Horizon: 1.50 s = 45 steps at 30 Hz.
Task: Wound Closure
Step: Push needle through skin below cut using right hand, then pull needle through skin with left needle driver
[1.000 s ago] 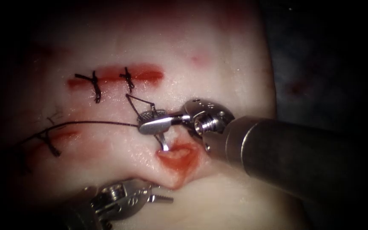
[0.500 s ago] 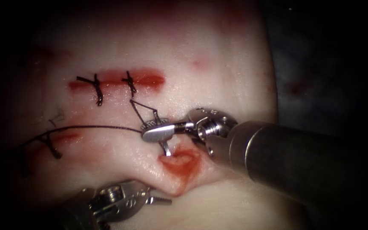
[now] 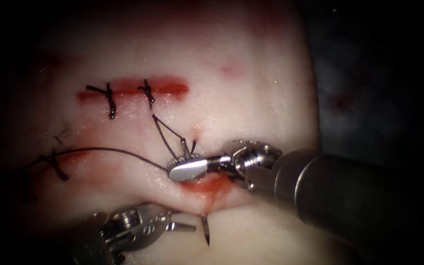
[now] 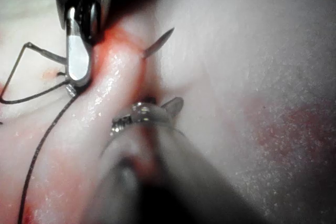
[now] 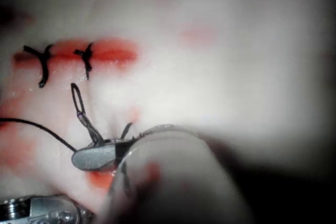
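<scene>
- Holding the needle (image 3: 186,148) near its thread end, my right tool (image 3: 186,168) is closed on it at the upper edge of the open cut (image 3: 207,185).
- The needle is in the tissue (image 3: 251,93): its body runs under the cut, and its sharp tip (image 3: 206,236) stands out of the tissue on the lower side; the left wrist view shows the same point (image 4: 159,43) poking free beyond the red ridge.
- The thread (image 3: 104,151) leaves the needle's tail at my right tool and runs away to the left across the tissue, with a short loop rising toward the stitches above.
- My left tool (image 3: 185,226) sits just left of the emerged tip, its jaws slightly parted and holding nothing.
- Two tied stitches (image 3: 110,99) cross the closed red cut higher up; another knot (image 3: 55,164) lies far left.
</scene>
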### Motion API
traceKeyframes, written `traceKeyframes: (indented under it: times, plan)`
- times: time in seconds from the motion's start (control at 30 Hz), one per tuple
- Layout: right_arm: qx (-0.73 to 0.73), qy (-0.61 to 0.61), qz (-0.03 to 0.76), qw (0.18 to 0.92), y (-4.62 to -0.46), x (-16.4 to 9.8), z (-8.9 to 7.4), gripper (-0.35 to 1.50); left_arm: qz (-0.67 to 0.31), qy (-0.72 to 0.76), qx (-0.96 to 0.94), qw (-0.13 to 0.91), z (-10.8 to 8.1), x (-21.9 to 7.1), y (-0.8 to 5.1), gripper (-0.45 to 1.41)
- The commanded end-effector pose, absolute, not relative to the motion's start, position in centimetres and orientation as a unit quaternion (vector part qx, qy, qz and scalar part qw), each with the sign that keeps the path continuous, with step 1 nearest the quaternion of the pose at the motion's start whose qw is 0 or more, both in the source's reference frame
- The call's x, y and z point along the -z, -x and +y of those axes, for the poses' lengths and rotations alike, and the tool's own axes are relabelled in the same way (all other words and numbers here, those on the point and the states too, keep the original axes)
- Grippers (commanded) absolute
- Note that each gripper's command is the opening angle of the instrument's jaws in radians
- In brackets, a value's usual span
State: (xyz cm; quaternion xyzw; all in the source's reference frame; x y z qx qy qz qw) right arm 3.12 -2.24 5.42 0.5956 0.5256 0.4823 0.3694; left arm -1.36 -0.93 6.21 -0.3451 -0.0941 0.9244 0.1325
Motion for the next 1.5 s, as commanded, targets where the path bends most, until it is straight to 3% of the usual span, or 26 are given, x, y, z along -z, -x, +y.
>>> traceKeyframes:
  times: [0.03, 0.63, 0.67, 0.7, 0.73, 0.77, 0.83, 1.03, 1.13, 1.27, 1.37, 1.4, 1.47, 1.5]
  plan:
    - [-0.481, -0.596, 0.527, 0.369, -3.20, -5.5, -2.2, -0.35, -0.094, 0.346, -0.924, 0.132, -0.9, -6.3, 1.42, 0.14]
    - [-0.489, -0.578, 0.540, 0.369, -3.09, -5.7, -2.5, -0.35, -0.089, 0.350, -0.922, 0.139, -1.0, -6.1, 1.38, 0.14]
    - [-0.488, -0.568, 0.550, 0.371, -3.08, -5.7, -2.5, -0.26, -0.087, 0.351, -0.923, 0.135, -1.0, -6.1, 1.38, 0.14]
    - [-0.486, -0.555, 0.562, 0.373, -3.08, -5.7, -2.4, 0.16, -0.083, 0.354, -0.922, 0.135, -1.0, -6.1, 1.37, 0.14]
    - [-0.496, -0.515, 0.584, 0.385, -3.07, -5.6, -2.3, 0.85, -0.077, 0.358, -0.922, 0.130, -1.0, -6.0, 1.38, 0.15]
    - [-0.501, -0.501, 0.589, 0.389, -3.07, -5.6, -2.3, 1.03, -0.074, 0.359, -0.922, 0.126, -1.0, -6.0, 1.39, 0.15]
    - [-0.506, -0.474, 0.600, 0.399, -3.05, -5.6, -2.1, 1.12, -0.067, 0.364, -0.921, 0.124, -1.0, -6.0, 1.39, 0.15]
    - [-0.502, -0.385, 0.634, 0.445, -2.93, -5.5, -1.6, 1.18, -0.033, 0.383, -0.917, 0.105, -1.1, -5.9, 1.39, 0.22]
    - [-0.500, -0.349, 0.641, 0.465, -2.76, -5.5, -1.3, 1.05, 0.000, 0.401, -0.913, 0.082, -1.1, -5.8, 1.35, 0.22]
    - [-0.494, -0.320, 0.646, 0.486, -2.48, -5.6, -1.1, 1.03, 0.042, 0.425, -0.902, 0.065, -0.9, -5.7, 1.30, 0.22]
    - [-0.494, -0.317, 0.644, 0.491, -2.30, -5.6, -1.0, 1.13, 0.067, 0.435, -0.896, 0.051, -0.8, -5.7, 1.29, 0.22]
    - [-0.494, -0.316, 0.643, 0.492, -2.23, -5.6, -1.0, 1.10, 0.076, 0.440, -0.894, 0.044, -0.8, -5.7, 1.30, 0.24]
    - [-0.484, -0.304, 0.645, 0.507, -2.02, -5.7, -1.0, 0.75, 0.089, 0.453, -0.887, 0.015, -0.7, -5.7, 1.36, 0.26]
    - [-0.483, -0.302, 0.644, 0.511, -1.98, -5.7, -1.0, 0.68, 0.094, 0.458, -0.884, 0.004, -0.7, -5.7, 1.39, 0.27]
